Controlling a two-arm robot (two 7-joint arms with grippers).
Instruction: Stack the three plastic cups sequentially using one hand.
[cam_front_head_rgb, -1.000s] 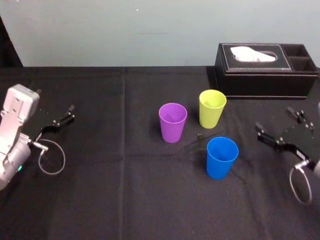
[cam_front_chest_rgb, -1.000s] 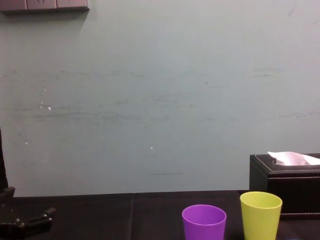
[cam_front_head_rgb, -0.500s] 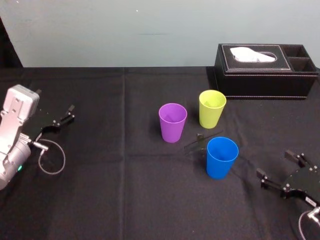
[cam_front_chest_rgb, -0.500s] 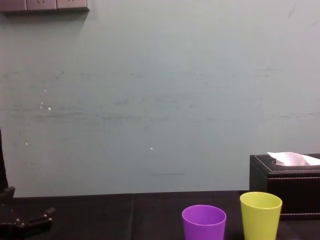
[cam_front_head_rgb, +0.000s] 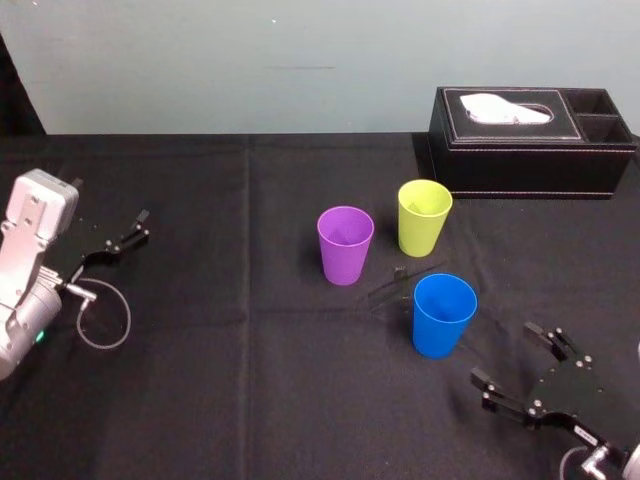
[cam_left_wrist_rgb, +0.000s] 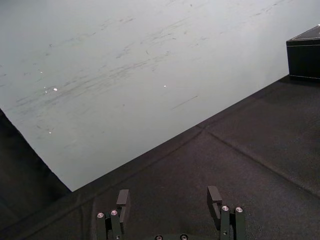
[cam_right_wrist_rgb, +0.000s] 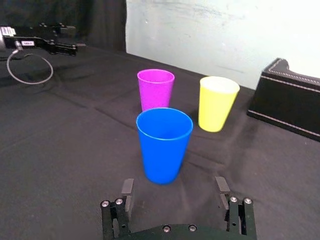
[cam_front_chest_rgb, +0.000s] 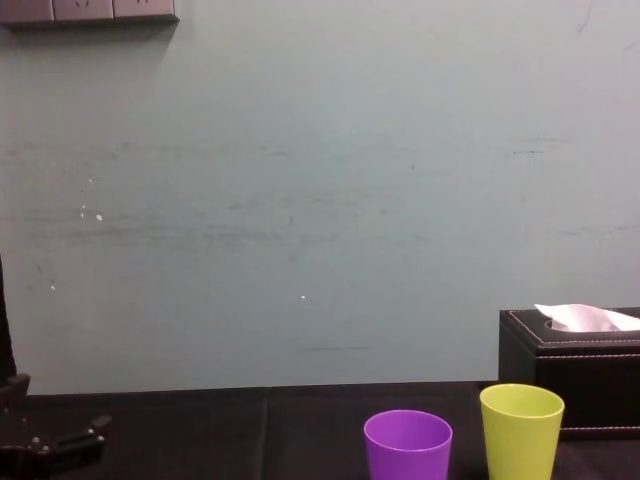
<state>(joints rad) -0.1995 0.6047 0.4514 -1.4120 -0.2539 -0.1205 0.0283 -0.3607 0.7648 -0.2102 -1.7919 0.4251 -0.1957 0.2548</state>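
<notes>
Showing a boxy silver-grey housing (cam_front_head_rgb: 38, 215) on the left arm (cam_front_head_rgb: 24, 322), trailing a thin looped cable (cam_front_head_rgb: 128, 320), and carrying slim black fingers (cam_right_wrist_rgb: 127, 190) studded with silver screws (cam_right_wrist_rgb: 104, 203) on the left gripper (cam_front_head_rgb: 140, 227) and the right gripper (cam_front_head_rgb: 504, 353)

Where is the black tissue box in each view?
Head view: black rectangular tissue box, upper right, behind yellow-green tapered plastic cup.
Chest view: box lower right, behind that cup.
Left wrist view: box corner, far off.
Right wrist view: box beyond that cup.
Shared landmark: pale wall.
</notes>
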